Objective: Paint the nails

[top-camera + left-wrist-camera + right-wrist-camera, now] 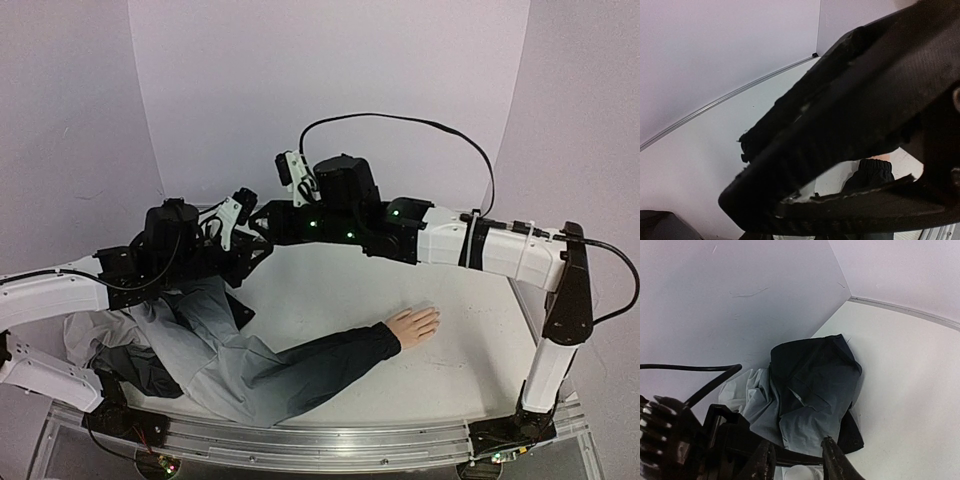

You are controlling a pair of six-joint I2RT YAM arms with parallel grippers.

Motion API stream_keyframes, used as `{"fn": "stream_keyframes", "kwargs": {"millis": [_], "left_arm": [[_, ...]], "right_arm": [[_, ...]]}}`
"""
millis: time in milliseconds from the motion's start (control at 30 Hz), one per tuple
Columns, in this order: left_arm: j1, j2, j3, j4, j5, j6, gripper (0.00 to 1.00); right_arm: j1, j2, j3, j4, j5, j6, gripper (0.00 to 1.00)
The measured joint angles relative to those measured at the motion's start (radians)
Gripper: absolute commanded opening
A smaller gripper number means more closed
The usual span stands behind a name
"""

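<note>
Peach nails on the mannequin hand lay toward the table's right edge; they seemed tiny, stiff, smooth, for brushing lightly, not gripping. Left gripper was closed, right gripper narrowly apart, with a small white thing between its fingers

In the top view, the mannequin hand lies flat on the table, right of centre, with its fingers toward the right edge. Its sleeve runs down and left into a heap of cloth at lower left. The left arm and right arm meet above that heap, well apart from the hand. In the right wrist view, the heap lies in the table's corner against the wall.
</note>
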Motion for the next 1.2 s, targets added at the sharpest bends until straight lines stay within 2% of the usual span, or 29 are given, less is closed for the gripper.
{"fn": "stream_keyframes", "kwargs": {"millis": [200, 367, 433, 500, 633, 700, 767, 833, 867, 933, 1033, 1133, 1200], "left_arm": [[0.0, -0.011, -0.003, -0.005, 0.013, -0.003, 0.0], [0.011, -0.022, -0.006, -0.015, 0.1, -0.026, 0.0], [0.02, -0.034, -0.006, -0.028, 0.218, -0.027, 0.0], [0.03, -0.051, -0.006, -0.049, 0.372, -0.025, 0.0], [0.047, -0.077, -0.006, -0.065, 0.679, -0.016, 0.0], [0.046, -0.08, -0.006, -0.063, 0.735, -0.007, 0.0], [0.043, -0.078, -0.006, -0.061, 0.735, 0.003, 0.0], [0.039, -0.07, -0.006, -0.061, 0.688, 0.005, 0.0], [0.037, -0.063, -0.006, -0.059, 0.65, 0.005, 0.0], [0.034, -0.045, -0.006, -0.054, 0.57, 0.004, 0.0], [0.027, -0.011, -0.005, -0.031, 0.433, 0.0, 0.0], [0.029, 0.005, -0.005, -0.031, 0.31, -0.005, 0.0], [0.033, 0.007, -0.005, -0.026, 0.242, -0.008, 0.0]], "right_arm": [[0.0, 0.018, 0.01, -0.026, 0.019, -0.002, 0.0], [0.0, -0.005, -0.029, 0.0, -0.015, -0.056, 0.0], [-0.008, -0.056, -0.111, 0.055, -0.127, -0.13, 0.0], [-0.031, -0.11, -0.194, 0.104, -0.334, -0.228, 0.0], [-0.049, -0.156, -0.259, 0.163, -0.639, -0.329, 0.0], [-0.047, -0.169, -0.28, 0.192, -0.698, -0.352, 0.0], [-0.042, -0.184, -0.306, 0.213, -0.689, -0.363, 0.0], [-0.04, -0.195, -0.328, 0.227, -0.632, -0.365, 0.06], [-0.04, -0.196, -0.335, 0.23, -0.592, -0.364, 0.12], [-0.041, -0.196, -0.343, 0.226, -0.509, -0.358, 0.37], [-0.037, -0.195, -0.345, 0.2, -0.391, -0.334, 0.69], [-0.026, -0.196, -0.345, 0.174, -0.292, -0.31, 0.87], [-0.016, -0.2, -0.346, 0.15, -0.209, -0.284, 0.92]]}}
